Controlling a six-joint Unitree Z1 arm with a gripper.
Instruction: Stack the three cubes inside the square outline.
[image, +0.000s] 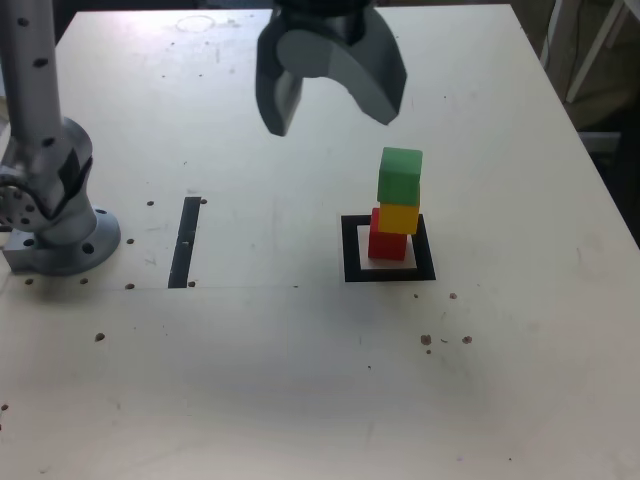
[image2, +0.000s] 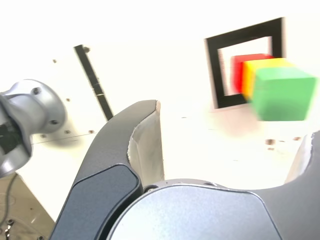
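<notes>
Inside the square outline (image: 351, 250), a little right of the exterior view's centre, the three cubes stand stacked: red cube (image: 385, 244) at the bottom, yellow cube (image: 399, 217) on it, green cube (image: 400, 175) on top, each shifted slightly off the one below. The gripper (image: 330, 108) hangs at about eleven o'clock from the tower, jaws spread wide and holding nothing. The cubes look light, rigid and matte, so probably not slippery; take any by two opposite flat faces, gently, since the offset tower could topple.
</notes>
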